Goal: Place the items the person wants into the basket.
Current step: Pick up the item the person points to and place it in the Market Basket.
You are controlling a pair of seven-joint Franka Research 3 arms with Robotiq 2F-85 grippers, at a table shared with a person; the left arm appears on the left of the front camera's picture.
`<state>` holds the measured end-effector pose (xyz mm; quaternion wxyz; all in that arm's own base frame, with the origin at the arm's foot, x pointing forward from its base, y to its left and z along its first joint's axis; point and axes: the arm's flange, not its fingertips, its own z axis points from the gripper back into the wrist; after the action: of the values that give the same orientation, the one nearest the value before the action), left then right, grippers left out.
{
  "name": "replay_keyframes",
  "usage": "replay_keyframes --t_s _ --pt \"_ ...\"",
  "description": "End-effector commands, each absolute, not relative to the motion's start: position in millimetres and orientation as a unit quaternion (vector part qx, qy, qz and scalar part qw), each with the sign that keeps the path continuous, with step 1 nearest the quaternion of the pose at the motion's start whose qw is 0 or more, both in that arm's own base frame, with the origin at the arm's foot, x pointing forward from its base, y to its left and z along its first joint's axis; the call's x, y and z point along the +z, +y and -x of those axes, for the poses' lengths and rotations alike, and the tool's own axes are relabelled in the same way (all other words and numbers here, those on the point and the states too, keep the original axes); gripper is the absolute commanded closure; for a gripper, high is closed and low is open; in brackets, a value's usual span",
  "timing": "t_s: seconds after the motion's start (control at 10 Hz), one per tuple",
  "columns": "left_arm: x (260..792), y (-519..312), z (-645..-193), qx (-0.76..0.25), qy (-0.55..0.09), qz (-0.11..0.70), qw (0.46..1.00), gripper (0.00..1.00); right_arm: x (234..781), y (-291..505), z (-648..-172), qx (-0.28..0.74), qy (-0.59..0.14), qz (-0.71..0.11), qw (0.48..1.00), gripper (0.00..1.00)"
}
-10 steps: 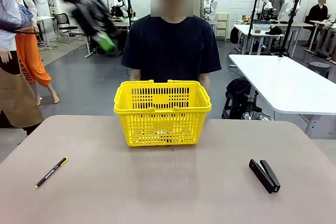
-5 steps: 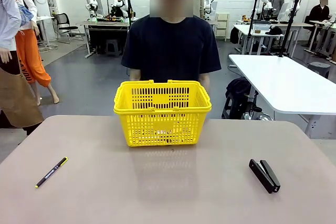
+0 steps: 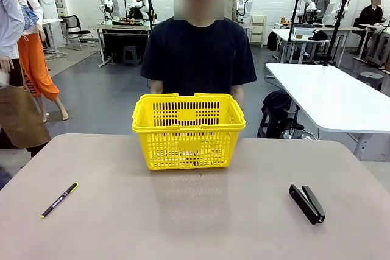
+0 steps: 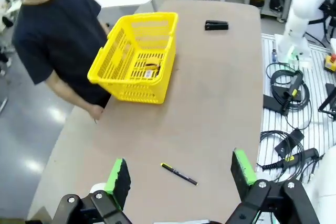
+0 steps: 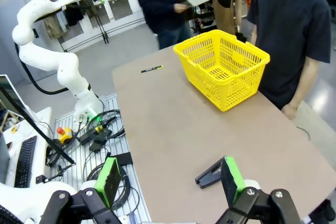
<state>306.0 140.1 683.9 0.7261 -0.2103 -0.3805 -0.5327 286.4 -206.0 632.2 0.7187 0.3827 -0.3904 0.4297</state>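
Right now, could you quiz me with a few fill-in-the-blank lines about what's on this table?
1. The yellow basket stands right in front of the ____.
2. The black pen has a ____ tip.
3. The stapler lies on the robot's ____ side.
4. Both the left claw and the right claw are ____.

Missing words: person; yellow; right; open

White jointed arm [image 5: 47, 51] — black grippers, green pads [image 4: 117, 174] — person [image 3: 200, 56] in navy short-sleeved T-shirt
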Motion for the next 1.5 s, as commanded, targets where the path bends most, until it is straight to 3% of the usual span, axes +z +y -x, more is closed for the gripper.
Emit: replay_keyframes --t_s 0.0,1.4 --pt "683.6 125.5 -313.1 -0.487 -0.375 0.201 0.763 0.00 634.6 -206.2 -287.6 0.435 -0.401 -0.388 0.707 0.00" --pt "680.3 131.8 -320.7 -0.486 -0.363 0.205 0.768 0.00 634.6 -206.2 -287.6 0.435 -0.401 -0.388 0.707 0.00"
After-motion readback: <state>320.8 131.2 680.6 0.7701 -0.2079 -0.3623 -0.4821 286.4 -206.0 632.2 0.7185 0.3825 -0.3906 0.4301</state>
